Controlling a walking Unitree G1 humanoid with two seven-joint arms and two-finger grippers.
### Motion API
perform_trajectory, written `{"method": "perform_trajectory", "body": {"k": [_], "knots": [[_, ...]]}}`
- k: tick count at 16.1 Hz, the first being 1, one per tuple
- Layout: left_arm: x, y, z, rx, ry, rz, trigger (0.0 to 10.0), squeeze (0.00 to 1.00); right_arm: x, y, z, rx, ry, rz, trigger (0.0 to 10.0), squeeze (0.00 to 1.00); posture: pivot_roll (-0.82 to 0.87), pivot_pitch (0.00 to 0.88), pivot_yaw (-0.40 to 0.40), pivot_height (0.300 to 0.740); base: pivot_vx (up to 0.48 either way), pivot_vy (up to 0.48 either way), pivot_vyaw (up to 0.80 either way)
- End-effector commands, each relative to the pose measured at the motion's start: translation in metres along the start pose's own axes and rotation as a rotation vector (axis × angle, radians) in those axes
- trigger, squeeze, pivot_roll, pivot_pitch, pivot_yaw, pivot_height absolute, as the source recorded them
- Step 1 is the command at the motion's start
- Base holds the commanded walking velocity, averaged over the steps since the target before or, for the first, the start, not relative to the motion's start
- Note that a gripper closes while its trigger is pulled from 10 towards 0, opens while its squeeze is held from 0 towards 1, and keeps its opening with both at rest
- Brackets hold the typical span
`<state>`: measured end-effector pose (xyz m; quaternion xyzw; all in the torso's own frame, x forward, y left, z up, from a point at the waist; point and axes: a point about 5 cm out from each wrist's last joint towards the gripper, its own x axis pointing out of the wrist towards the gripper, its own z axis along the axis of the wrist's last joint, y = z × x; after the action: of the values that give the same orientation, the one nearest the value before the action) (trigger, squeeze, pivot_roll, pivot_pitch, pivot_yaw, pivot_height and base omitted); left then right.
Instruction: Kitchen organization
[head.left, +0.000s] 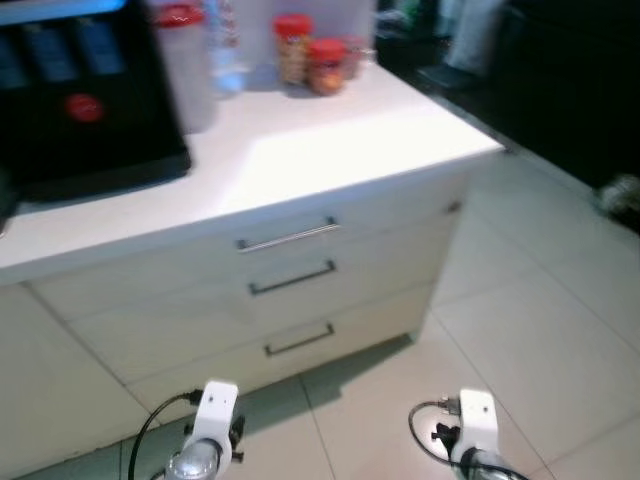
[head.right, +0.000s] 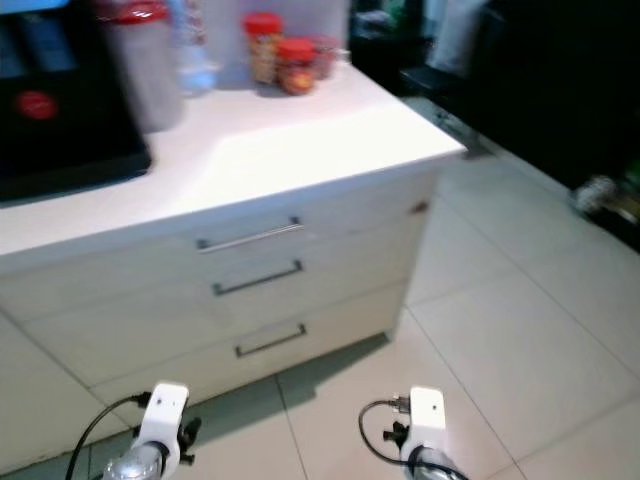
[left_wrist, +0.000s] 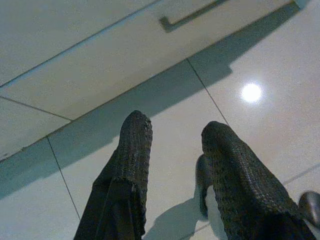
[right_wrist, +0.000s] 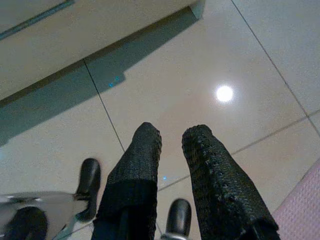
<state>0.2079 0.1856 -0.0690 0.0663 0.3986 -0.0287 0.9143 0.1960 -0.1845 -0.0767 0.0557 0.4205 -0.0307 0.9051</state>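
The left gripper (left_wrist: 172, 137) hangs low over the pale tiled floor (head.left: 560, 330), its two long black textured fingers (left_wrist: 134, 150) parted with a clear gap between them and nothing held. The right gripper (right_wrist: 172, 145) hangs the same way beside it, its fingers (right_wrist: 142, 155) a little apart and empty. Both point down and forward towards the foot of the white drawer cabinet (head.left: 300, 300). From the head camera, each arm shows as a silver wrist with a white block and black cable: the left wrist (head.left: 210, 425) and the right wrist (head.left: 472, 425), both cut off by the lower edge.

Ahead stands the cabinet, with three drawers stacked one above another, each with a long thin handle lying horizontally. The top handle (head.left: 288, 236) is bright metal; the two below are darker.

The white worktop (head.left: 330, 150) runs away from the camera to a corner at the robot's right. At the back of it stand two upright clear jars with red lids (head.left: 310, 55), close together, contents blurred. Left of them stands a tall pale container with a red top (head.left: 185, 60), too blurred to identify. A large black appliance with a round red mark (head.left: 85, 95) fills the worktop's left end, cut off by the frame.

The floor is glossy large tiles with thin grout lines, reflecting a round ceiling light (left_wrist: 251, 92). The room beyond the cabinet's right is dark and unclear. A pink textured surface (right_wrist: 302, 210) shows at the corner of the right wrist view.
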Motion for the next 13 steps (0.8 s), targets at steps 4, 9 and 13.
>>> {"method": "perform_trajectory", "body": {"k": [4,9,13], "knots": [[-0.0010,0.0041,-0.0032,0.012,0.013,0.002,10.0,0.00,0.0000,0.0052,-0.0034,0.018,0.011,0.014,10.0,0.00,0.12,0.000,0.023,0.740,0.000,0.000,0.80],[-0.0008,0.0050,-0.0028,0.017,0.019,0.002,10.0,0.00,-0.0001,0.0062,-0.0043,0.019,0.014,0.016,10.0,0.00,0.12,0.000,0.025,0.740,0.000,0.000,0.80],[-0.0009,0.0049,-0.0034,0.018,0.024,0.003,10.0,0.00,-0.0001,0.0067,-0.0048,0.015,0.016,0.020,10.0,0.00,0.12,0.000,0.024,0.740,0.000,0.000,0.80]]}}
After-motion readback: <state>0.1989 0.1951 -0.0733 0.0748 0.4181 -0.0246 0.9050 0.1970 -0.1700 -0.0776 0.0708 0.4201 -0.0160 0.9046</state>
